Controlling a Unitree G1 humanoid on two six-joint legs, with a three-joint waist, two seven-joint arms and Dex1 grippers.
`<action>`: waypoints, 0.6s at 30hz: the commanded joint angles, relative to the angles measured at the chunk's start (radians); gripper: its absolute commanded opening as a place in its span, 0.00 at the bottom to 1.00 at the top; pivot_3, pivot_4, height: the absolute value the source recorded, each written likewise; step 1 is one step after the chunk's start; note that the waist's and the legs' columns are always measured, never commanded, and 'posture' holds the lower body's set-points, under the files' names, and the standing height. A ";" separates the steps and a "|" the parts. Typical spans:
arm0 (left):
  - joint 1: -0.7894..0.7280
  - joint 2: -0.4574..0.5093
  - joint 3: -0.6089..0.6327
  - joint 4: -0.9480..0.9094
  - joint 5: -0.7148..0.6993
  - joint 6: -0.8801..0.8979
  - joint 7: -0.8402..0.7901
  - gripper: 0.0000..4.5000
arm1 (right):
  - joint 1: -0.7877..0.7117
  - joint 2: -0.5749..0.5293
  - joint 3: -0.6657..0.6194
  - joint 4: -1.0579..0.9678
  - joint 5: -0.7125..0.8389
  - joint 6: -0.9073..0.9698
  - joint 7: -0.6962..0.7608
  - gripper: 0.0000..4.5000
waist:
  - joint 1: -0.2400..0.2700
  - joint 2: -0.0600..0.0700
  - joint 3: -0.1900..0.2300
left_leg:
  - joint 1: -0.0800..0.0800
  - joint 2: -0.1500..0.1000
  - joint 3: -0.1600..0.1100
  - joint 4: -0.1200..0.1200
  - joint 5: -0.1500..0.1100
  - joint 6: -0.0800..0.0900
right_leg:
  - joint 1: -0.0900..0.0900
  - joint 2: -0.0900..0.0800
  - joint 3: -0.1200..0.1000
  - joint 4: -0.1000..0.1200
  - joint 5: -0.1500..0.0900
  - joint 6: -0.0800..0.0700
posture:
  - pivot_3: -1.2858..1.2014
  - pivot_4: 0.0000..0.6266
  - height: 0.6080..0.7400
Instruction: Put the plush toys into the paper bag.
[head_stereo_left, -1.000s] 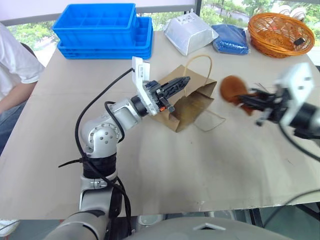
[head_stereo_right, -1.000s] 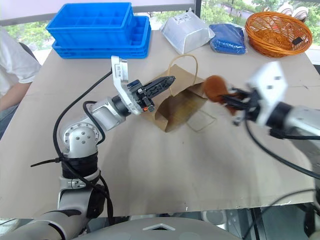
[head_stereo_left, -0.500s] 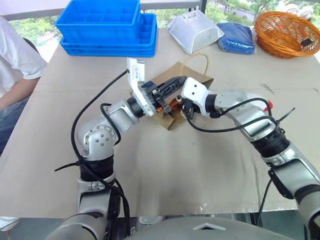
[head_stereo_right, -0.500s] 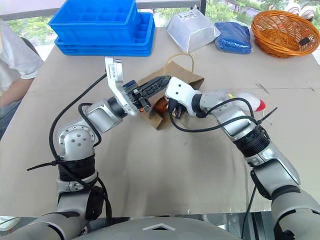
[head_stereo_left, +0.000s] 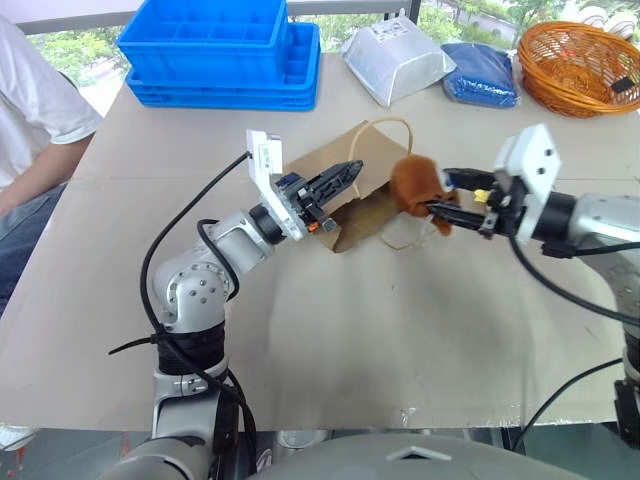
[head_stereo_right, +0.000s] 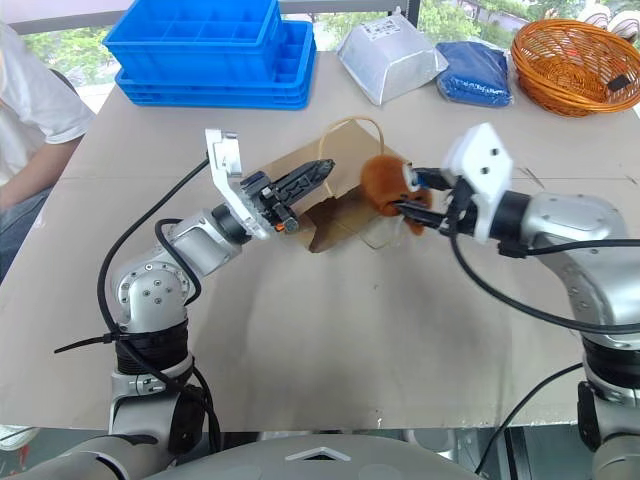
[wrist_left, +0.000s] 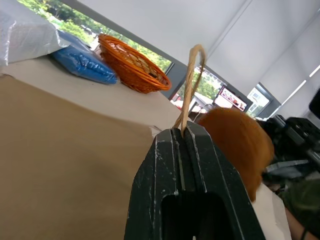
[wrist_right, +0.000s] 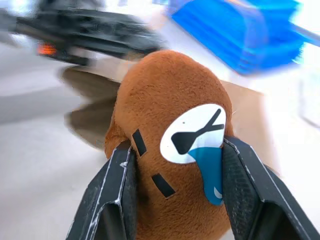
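Observation:
The paper bag lies on its side mid-table, mouth toward the right. My left gripper is shut on its tan cord handle, holding the upper edge lifted. A round brown bear plush toy with a white snout hangs in the air just right of the bag's mouth. My right gripper is shut on it, one finger on each side of its body. The bear sits beside the handle in the left wrist view.
Stacked blue crates stand at the back left. A white-grey pouch, a blue bundle and an orange basket line the far edge. A person in a white shirt sits at the table's left side.
Half a second ago my right gripper was pushed up against the bag's mouth with the bear. It has since drawn back to the right, still gripping the bear. The left gripper keeps its hold.

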 joint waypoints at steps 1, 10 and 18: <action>-0.026 -0.019 -0.018 -0.015 -0.002 -0.025 -0.010 0.00 | -0.022 0.039 0.098 0.020 -0.048 -0.040 -0.035 0.45 | -0.004 0.000 0.000 | 0.000 0.000 0.001 0.000 0.000 0.000 | 0.000 0.001 0.001 0.000 0.000 0.000 | 0.52 0.24 1.00; -0.054 -0.029 -0.012 -0.041 -0.048 0.003 0.016 0.00 | -0.133 0.104 0.318 0.229 -0.206 -0.156 -0.012 0.29 | -0.004 0.000 0.000 | 0.000 0.000 0.001 0.000 0.000 0.000 | 0.000 0.002 0.001 0.000 0.000 0.000 | 0.52 0.24 1.00; -0.030 -0.043 -0.038 -0.056 -0.064 0.016 0.032 0.00 | -0.321 0.366 0.442 0.575 -0.300 -0.326 0.007 0.35 | -0.021 0.000 0.000 | 0.000 0.000 0.000 0.000 0.001 -0.001 | -0.001 0.002 0.000 0.001 0.000 0.000 | 0.52 0.24 1.00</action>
